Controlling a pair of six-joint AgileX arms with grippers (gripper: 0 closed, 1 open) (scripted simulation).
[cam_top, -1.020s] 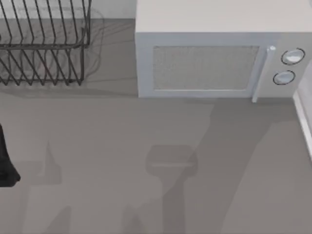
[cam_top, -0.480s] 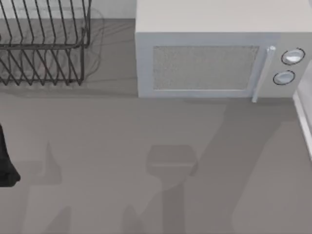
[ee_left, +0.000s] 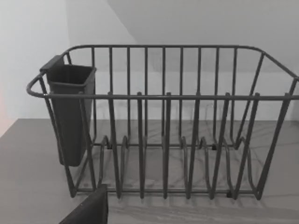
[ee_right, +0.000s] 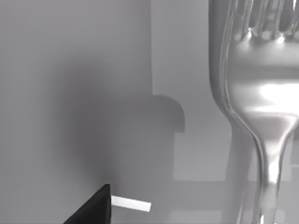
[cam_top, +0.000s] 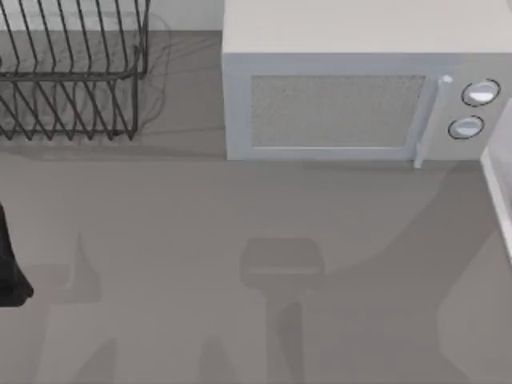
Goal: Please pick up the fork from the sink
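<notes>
The right wrist view shows the fork very close to the lens: tines away from the camera, neck and handle running back toward it, with a plain grey surface right beneath. The fork lies to the right of the visible fingertip, not yet carried by the right end effector, but the other finger is outside the picture, so finger state cannot be told. A dark corner of the right end effector and a short white bar beside it are visible low in that view. In the top view, the fork cannot be located; a broad shadow crosses the surface's right half, consistent w/ an arm working overhead. The left arm sits parked at the surface's left edge; its wrist view looks at the wire dish rack w/ a dark utensil cup hung on one end, and finger state there cannot be told either. The microwave stands at the back, door shut. No sink is identifiable. Judgement: fork not lifted yet; right end effector still coming to it.
</notes>
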